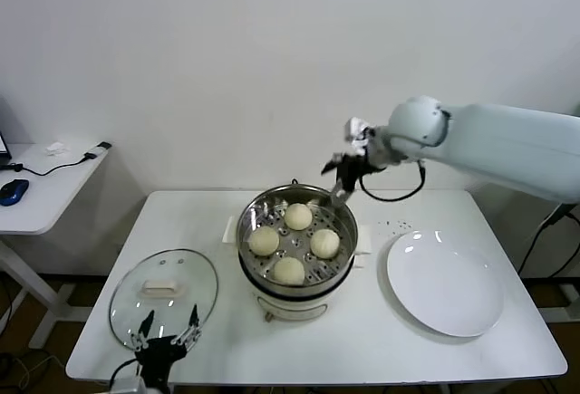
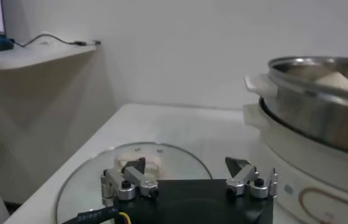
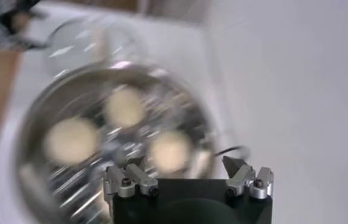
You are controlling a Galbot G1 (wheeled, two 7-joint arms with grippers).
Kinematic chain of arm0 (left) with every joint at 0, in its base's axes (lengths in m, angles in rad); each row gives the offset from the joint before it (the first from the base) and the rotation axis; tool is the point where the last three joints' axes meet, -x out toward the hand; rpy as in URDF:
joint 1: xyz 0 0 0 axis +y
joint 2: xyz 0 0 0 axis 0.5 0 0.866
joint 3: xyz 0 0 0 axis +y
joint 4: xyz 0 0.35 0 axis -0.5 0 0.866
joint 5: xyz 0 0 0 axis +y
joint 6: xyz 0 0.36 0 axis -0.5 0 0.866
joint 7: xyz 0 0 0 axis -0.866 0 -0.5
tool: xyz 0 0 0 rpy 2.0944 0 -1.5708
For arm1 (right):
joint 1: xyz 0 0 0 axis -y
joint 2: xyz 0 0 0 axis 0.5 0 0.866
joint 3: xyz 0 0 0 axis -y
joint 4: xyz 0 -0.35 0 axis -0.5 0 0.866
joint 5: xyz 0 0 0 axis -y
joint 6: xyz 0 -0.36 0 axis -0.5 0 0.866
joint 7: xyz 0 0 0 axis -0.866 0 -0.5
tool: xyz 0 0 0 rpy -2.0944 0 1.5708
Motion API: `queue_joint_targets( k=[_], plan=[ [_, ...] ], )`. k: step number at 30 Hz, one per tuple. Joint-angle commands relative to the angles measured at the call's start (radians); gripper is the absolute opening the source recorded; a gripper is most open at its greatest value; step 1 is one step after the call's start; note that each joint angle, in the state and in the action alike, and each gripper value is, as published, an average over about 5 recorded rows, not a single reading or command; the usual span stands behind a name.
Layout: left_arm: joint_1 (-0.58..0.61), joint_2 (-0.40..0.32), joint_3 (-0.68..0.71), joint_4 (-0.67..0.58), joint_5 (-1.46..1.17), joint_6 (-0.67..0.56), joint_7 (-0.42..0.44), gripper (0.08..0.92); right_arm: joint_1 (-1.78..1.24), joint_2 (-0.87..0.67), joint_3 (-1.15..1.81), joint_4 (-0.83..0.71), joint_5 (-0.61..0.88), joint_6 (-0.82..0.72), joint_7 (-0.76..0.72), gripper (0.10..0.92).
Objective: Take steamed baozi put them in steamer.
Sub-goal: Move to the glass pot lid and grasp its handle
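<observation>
I have the right gripper (image 1: 339,197) up over the far rim of the steamer (image 1: 256,214), jaws spread wide and holding nothing. In its wrist view the fingers (image 3: 245,173) stand well apart with only air between them, and the pot sits below them.

All four baozi (image 1: 298,216) lie on the perforated tray inside the steamer, below and just ahead of that hand. One is nearest the fingertips, one on each side of the tray, and one at the near edge. None touches the gripper.

The plate (image 1: 445,283) sits bare on the table (image 1: 381,349), off to the outer side of the right hand, beside the steamer.

My left gripper (image 1: 169,340) is moving above the table's near edge, also fully open and empty, its fingertips (image 2: 240,167) hanging over the near rim of the glass lid (image 1: 164,295). The steamer stands just off to that hand's inner side, one bun showing above its rim.
</observation>
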Motion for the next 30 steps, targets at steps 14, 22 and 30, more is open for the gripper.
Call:
queue_joint_targets(
  k=[14, 22, 30],
  plan=[
    [-0.066, 0.1, -0.072, 0.008, 0.06, -0.071, 0.011, 0.823, -1.965, -0.338, 2.02, 0.224, -0.109, 0.341, 0.444, 0.823],
    [0.002, 0.126, -0.075, 0.047, 0.159, -0.213, -0.031, 0.823, -2.233, 0.011, 2.129, 0.213, -0.313, 0.563, 0.371, 0.823],
    [0.045, 0.127, -0.068, 0.044, 0.207, -0.258, -0.087, 0.823, -2.336, 0.244, 2.127, 0.173, -0.349, 0.777, 0.307, 0.823]
  ],
)
